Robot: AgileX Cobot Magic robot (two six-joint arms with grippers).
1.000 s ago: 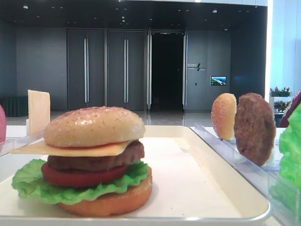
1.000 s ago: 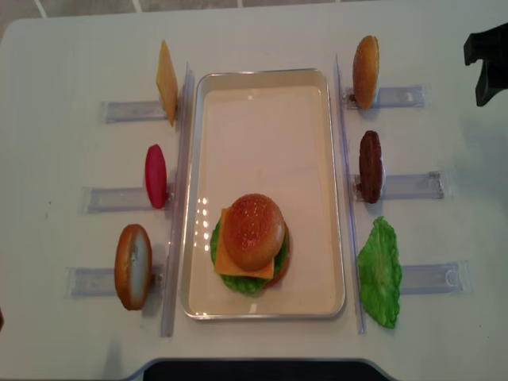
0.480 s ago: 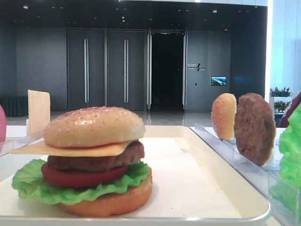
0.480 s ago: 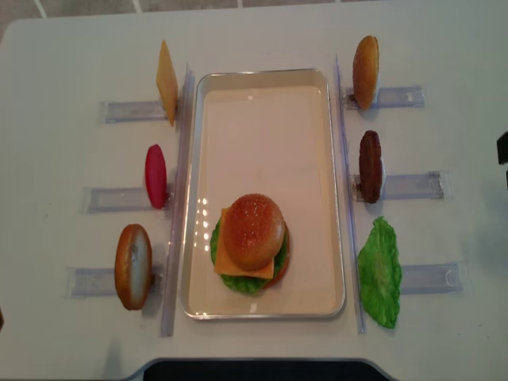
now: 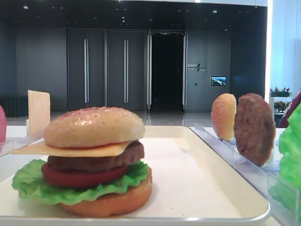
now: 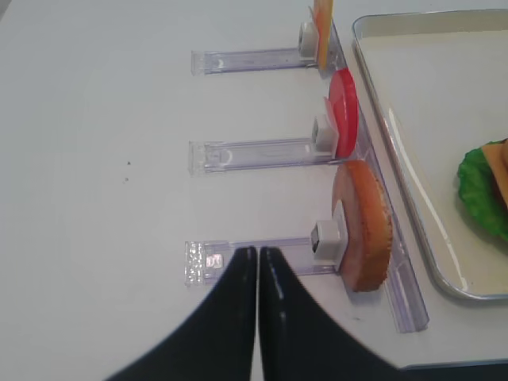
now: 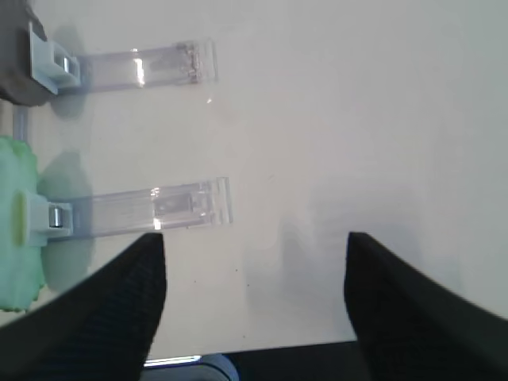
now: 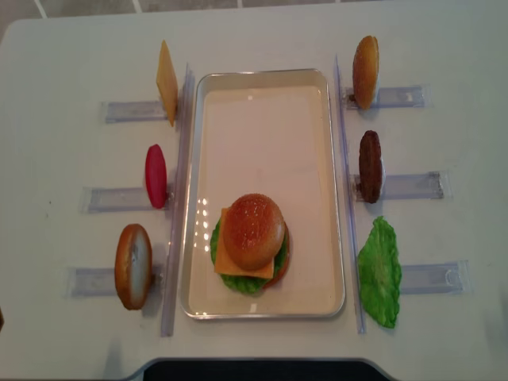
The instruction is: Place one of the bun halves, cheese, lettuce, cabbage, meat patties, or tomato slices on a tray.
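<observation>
Tray (image 8: 325, 190) holding stacked burger (image 8: 252, 244), spare lettuce (image 8: 379, 271) beside rim

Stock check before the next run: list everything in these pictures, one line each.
tray: one, white, middle of the table.
assembled burger: one, bun top over cheese, patty, tomato, lettuce and bun base, near end of the tray.
cheese slice: one, pale yellow, upright in the far left holder.
tomato slice: one, red, upright in the middle left holder.
bun base: one, orange-brown, upright in the near left holder.
bun top: one, golden, upright in the far right holder.
meat patty: one, brown, upright in the middle right holder.
lettuce leaf: one, green, at the near right holder.
clear holder racks: six, three on each side of the tray.
left hand: black, fingers together, empty.
right hand: black, open, empty, over bare table.
</observation>
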